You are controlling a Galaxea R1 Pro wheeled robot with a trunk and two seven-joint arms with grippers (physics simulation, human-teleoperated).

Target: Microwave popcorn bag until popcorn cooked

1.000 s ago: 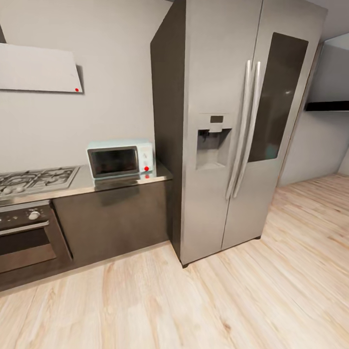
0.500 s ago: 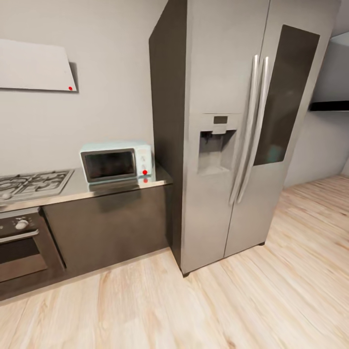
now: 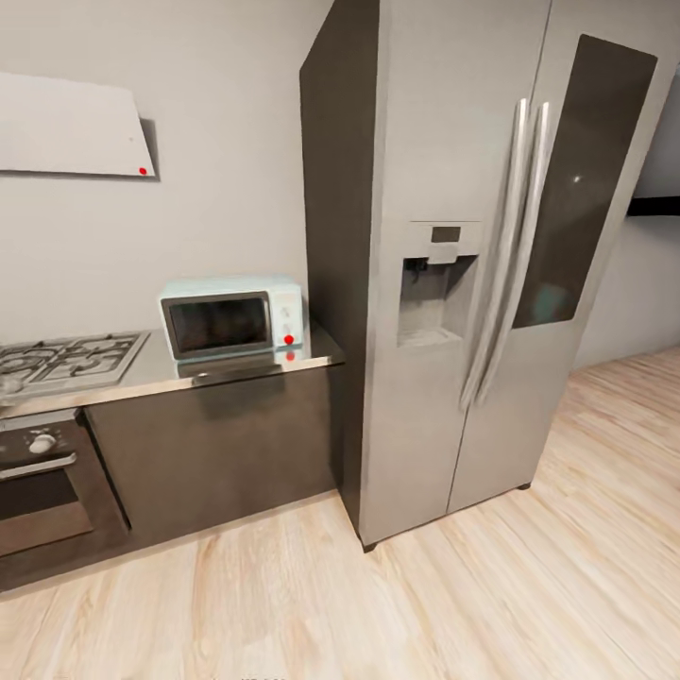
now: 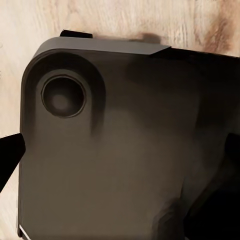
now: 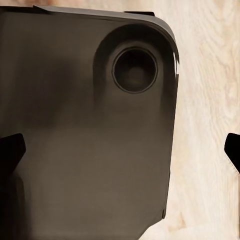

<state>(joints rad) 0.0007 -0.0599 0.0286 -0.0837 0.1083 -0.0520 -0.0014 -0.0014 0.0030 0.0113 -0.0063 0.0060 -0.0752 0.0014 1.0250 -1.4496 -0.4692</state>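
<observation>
The pale mint-blue microwave (image 3: pixel 231 319) stands with its dark glass door closed at the right end of the grey steel countertop (image 3: pixel 170 373), against the wall. A red light dot (image 3: pixel 288 339) glows on its knob panel. The popcorn bag and the popcorn are out of view. In the left wrist view my left gripper (image 4: pixel 120 160) hangs open over the robot's dark base, its black fingertips (image 4: pixel 9 157) far apart. My right gripper (image 5: pixel 122 152) is open too, above the base and the wooden floor, holding nothing.
A tall steel fridge (image 3: pixel 453 283) stands right of the countertop, its dark side next to the microwave. A gas hob (image 3: pixel 61 359) and a built-in oven (image 3: pixel 42 482) lie to the left, under a hood (image 3: pixel 71 127). Wooden floor (image 3: pixel 425 586) stretches in front.
The whole head view has shifted: the camera has moved closer to the fridge and counter, so both look larger. Nothing in the kitchen itself has moved.
</observation>
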